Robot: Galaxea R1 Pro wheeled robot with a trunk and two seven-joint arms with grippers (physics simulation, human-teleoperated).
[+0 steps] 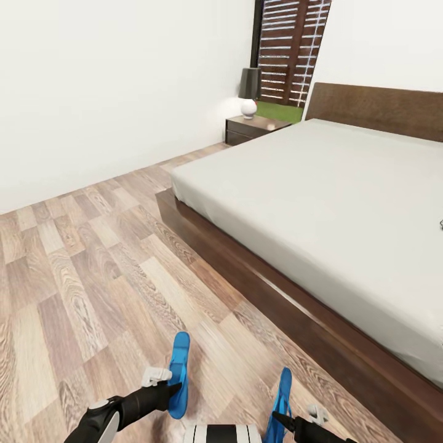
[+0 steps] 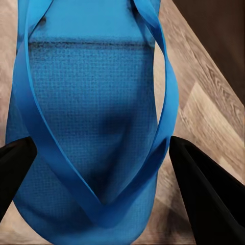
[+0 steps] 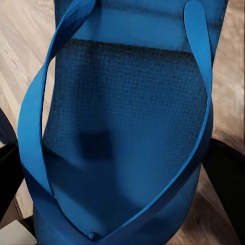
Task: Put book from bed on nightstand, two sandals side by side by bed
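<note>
Bed (image 1: pixel 320 203) right; nightstand (image 1: pixel 252 128) behind; sandals (image 1: pixel 179 369) front, in grippers.

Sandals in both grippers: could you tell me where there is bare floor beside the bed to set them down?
Bare floor runs between the white wall and the bed frame, up to the nightstand. It is tighter near the frame's edge.

I can read no lettering, label, brand or number anywhere from here (not on either blue sandal (image 1: pixel 179 369), nor on the nightstand (image 1: pixel 252 128)).
</note>
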